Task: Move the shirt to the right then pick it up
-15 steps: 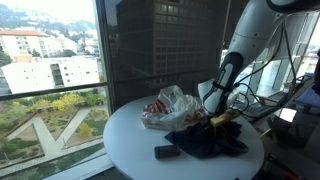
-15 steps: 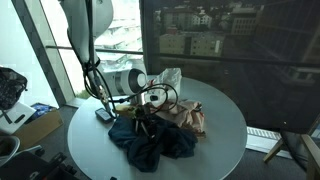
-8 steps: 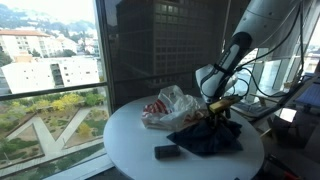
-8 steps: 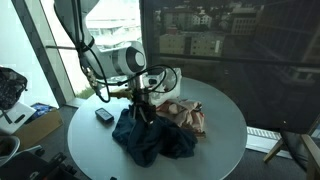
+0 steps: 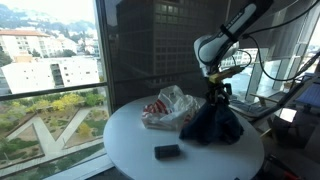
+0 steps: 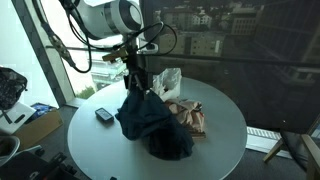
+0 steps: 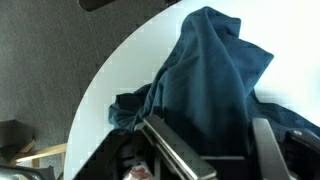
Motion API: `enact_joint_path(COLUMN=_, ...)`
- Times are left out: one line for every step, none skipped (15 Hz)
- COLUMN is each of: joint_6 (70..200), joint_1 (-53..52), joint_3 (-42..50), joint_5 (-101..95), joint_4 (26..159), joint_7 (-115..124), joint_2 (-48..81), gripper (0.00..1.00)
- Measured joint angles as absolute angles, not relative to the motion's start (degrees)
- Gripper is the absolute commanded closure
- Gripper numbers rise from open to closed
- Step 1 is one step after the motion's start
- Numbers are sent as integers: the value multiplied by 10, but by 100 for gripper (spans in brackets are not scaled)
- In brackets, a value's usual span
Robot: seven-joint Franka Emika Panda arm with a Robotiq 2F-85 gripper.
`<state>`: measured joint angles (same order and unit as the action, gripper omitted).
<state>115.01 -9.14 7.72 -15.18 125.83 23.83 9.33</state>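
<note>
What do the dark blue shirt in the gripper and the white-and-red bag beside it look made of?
Dark blue shirt: soft, matte cloth, probably cotton knit, since it hangs in limp folds from the gripper. White-and-red bag: thin, glossy plastic film, judging by its sharp crinkles and translucent shine.

My arm [image 6: 108, 14] is a chain of fat, rounded white links that look glossy in the window light, with darker seams where one link meets the next. In an exterior view my wrist [image 5: 208, 48] shows as a pale, bulbous drum. Thin black cables [image 6: 166, 38] loop loosely off it. Below the wrist my claw [image 6: 131, 72] is black and much narrower than the white links. In the wrist view the claw's fingers [image 7: 172, 148] are long, straight bars. One has a flat, pale grey metal face with dark edges, the other is also grey metal, with bright edges. A black housing sits behind them.
</note>
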Motion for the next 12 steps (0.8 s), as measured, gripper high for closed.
enact_joint_path(joint_6=1128, joint_1=-87, joint_3=69, joint_5=-151, joint_4=1248, joint_7=233, joint_2=77, gripper=59)
enact_joint_path(joint_6=1108, joint_1=-82, joint_3=61, joint_5=-151, joint_4=1237, joint_7=227, joint_2=61, gripper=59)
enact_joint_path(joint_6=1090, joint_1=-78, joint_3=53, joint_5=-151, joint_4=1226, joint_7=223, joint_2=46, gripper=59)
enact_joint_path(joint_6=1074, joint_1=-75, joint_3=46, joint_5=-151, joint_4=1214, joint_7=219, joint_2=33, gripper=59)
enact_joint_path(joint_6=1062, joint_1=-71, joint_3=40, joint_5=-151, joint_4=1202, joint_7=217, joint_2=20, gripper=59)
enact_joint_path(joint_6=1052, joint_1=-69, joint_3=34, joint_5=-151, joint_4=1190, joint_7=215, joint_2=8, gripper=59)
enact_joint_path(joint_6=1045, joint_1=-66, joint_3=29, joint_5=-151, joint_4=1179, joint_7=214, joint_2=-3, gripper=59)
enact_joint_path(joint_6=1039, joint_1=-64, joint_3=25, joint_5=-151, joint_4=1167, joint_7=213, joint_2=-13, gripper=59)
enact_joint_path(joint_6=1036, joint_1=-62, joint_3=21, joint_5=-151, joint_4=1156, joint_7=213, joint_2=-23, gripper=59)
enact_joint_path(joint_6=1033, joint_1=-60, joint_3=17, joint_5=-151, joint_4=1144, joint_7=213, joint_2=-32, gripper=59)
enact_joint_path(joint_6=1030, joint_1=-57, joint_3=13, joint_5=-151, joint_4=1131, joint_7=213, joint_2=-41, gripper=59)
enact_joint_path(joint_6=1027, joint_1=-56, joint_3=10, joint_5=-151, joint_4=1118, joint_7=213, joint_2=-48, gripper=59)
